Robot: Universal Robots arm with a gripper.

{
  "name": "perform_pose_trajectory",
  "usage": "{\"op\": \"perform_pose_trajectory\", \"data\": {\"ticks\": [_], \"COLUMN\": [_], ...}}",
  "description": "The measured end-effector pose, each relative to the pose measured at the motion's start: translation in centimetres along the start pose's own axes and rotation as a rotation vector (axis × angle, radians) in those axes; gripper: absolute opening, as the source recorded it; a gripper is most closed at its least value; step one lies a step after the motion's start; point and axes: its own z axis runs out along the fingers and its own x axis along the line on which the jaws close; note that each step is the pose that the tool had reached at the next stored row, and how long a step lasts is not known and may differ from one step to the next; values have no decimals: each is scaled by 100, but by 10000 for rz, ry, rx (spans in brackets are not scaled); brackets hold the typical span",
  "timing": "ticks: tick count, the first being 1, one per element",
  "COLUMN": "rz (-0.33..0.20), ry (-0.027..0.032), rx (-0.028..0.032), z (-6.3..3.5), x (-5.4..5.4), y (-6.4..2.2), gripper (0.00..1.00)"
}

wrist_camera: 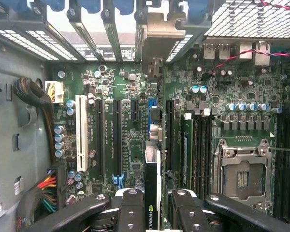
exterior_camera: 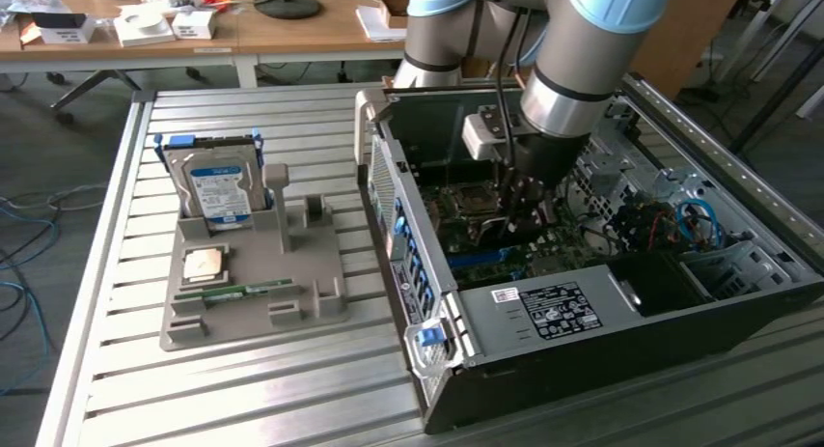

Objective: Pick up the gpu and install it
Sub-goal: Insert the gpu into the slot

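A green Nvidia logo point(wrist_camera: 152, 211) sits on the edge of the graphics card point(wrist_camera: 152, 181). The hard drive label point(exterior_camera: 222, 191) and power supply sticker point(exterior_camera: 557, 310) are too small to read.

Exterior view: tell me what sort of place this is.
Probably a robotics lab or workshop bench set up for computer assembly. A silver-and-blue robot arm reaches into an open black desktop computer case lying on a slatted aluminium table, beside a grey moulded parts tray, with cluttered wooden desks behind.
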Motion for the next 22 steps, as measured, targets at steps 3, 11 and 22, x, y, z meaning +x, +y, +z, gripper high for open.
{"op": "perform_pose_trajectory", "data": {"ticks": [3, 11, 22], "rz": [0, 1, 295], "ry": [12, 175, 228], "rx": [0, 5, 20], "z": [0, 1, 5], "x": [1, 4, 4], "y": [17, 32, 33], "gripper": [26, 26, 26]}}
